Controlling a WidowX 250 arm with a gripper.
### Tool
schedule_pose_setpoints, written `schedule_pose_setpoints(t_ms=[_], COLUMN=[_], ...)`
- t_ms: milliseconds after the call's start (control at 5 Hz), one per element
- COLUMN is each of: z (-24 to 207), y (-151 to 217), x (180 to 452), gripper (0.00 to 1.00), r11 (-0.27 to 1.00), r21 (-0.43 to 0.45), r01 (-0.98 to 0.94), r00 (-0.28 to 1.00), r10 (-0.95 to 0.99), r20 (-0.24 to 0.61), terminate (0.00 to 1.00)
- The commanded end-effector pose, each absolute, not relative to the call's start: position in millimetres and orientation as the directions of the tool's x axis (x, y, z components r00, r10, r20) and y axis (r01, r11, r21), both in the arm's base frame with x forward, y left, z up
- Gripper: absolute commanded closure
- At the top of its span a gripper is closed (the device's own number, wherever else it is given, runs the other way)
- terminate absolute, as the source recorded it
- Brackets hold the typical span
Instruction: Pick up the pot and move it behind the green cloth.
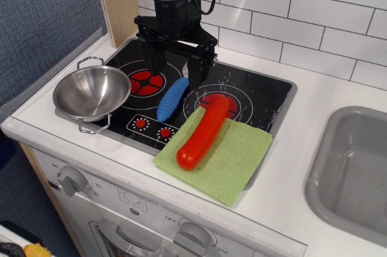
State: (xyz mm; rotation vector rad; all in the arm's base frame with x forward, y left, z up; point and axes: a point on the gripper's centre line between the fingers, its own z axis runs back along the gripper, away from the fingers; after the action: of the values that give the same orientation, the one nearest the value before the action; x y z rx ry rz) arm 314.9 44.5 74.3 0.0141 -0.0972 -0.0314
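We saw our gripper [175, 69] hanging wide and empty over the stove, well apart from the pot [92, 92], so the green cloth [227, 154] waited.

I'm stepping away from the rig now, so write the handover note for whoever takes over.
End effector: open, empty, raised above the stove's back, between the burners.
Pot: upright, empty, at the stove's front-left corner, untouched.
Green cloth: front right, overlapping the stove edge, a red sausage-shaped toy lying on it. A blue object lies mid-stove.
Done: nothing.
Left: grasp the pot, lift it, set it behind the cloth.
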Motion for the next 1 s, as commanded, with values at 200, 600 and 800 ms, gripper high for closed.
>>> schedule_pose_setpoints(t_ms=[200, 600, 800], z=[79.8, 84.7, 58.2], y=[73.6, 110.7, 122.9], x=[311.7, 298.1, 297.9], gripper=[0.0, 0.0, 0.0], r11=[0.997, 0.992, 0.985], r21=[0.066, 0.068, 0.067], r01=[-0.027, -0.107, -0.156], r00=[0.995, 0.987, 0.987], r10=[0.02, 0.098, 0.152], r20=[0.102, 0.126, 0.058], terminate=[0.0, 0.0, 0.0])
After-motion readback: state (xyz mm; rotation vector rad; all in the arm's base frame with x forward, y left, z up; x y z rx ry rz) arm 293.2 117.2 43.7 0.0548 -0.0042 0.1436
